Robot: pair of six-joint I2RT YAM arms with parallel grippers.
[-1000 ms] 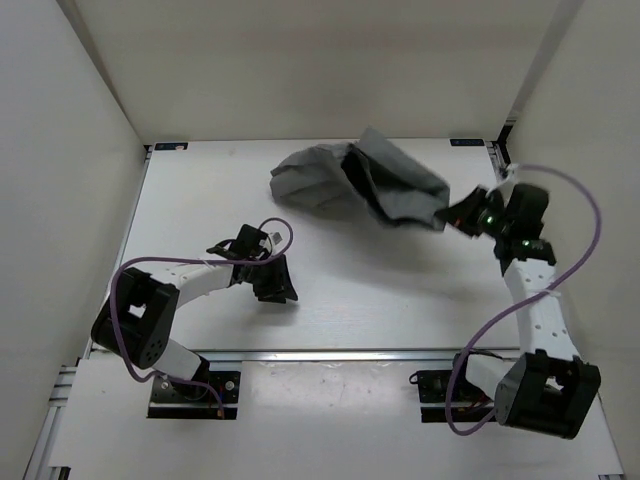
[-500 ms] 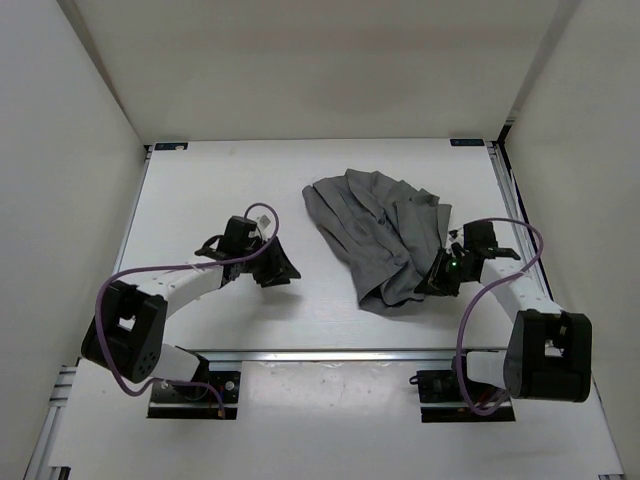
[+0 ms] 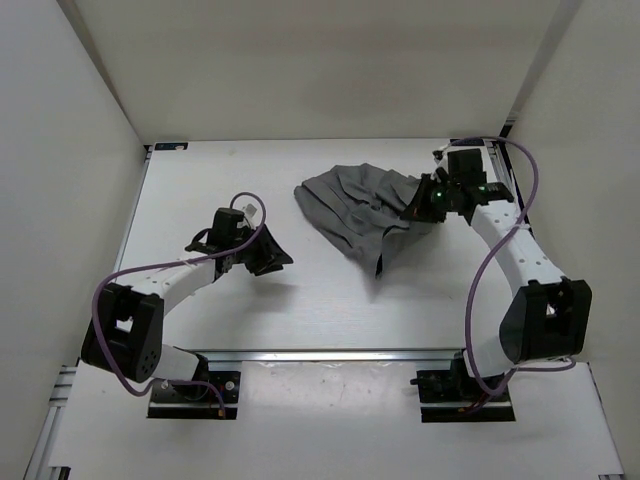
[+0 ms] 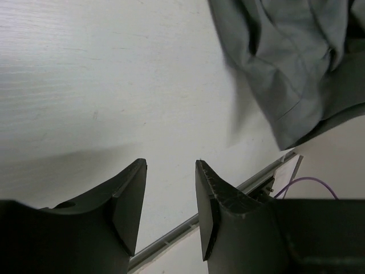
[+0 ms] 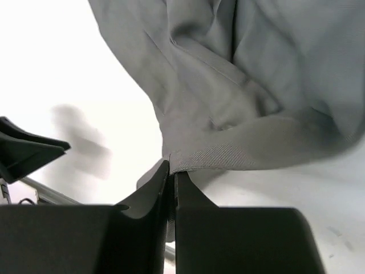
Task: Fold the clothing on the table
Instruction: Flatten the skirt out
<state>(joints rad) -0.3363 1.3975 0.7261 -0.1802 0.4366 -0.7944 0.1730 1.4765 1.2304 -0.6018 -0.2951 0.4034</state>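
The grey clothing [image 3: 358, 208] hangs bunched over the middle-back of the white table [image 3: 200, 190], its lower tip drooping toward the front. My right gripper [image 3: 421, 200] is shut on a hem of the clothing [image 5: 228, 103], the edge pinched between the closed jaws [image 5: 171, 174]. My left gripper [image 3: 272, 254] hovers over bare table to the left of the garment, open with nothing between its fingers [image 4: 170, 171]. In the left wrist view the clothing [image 4: 285, 57] shows at the upper right.
White walls enclose the table on three sides. An aluminium rail [image 3: 330, 354] runs along the near edge, with both arm bases in front of it. Purple cables loop beside each arm.
My right gripper has shifted slightly left and lower, dragging the clothing with it over the table. The left gripper shifted slightly back and up and stayed open.
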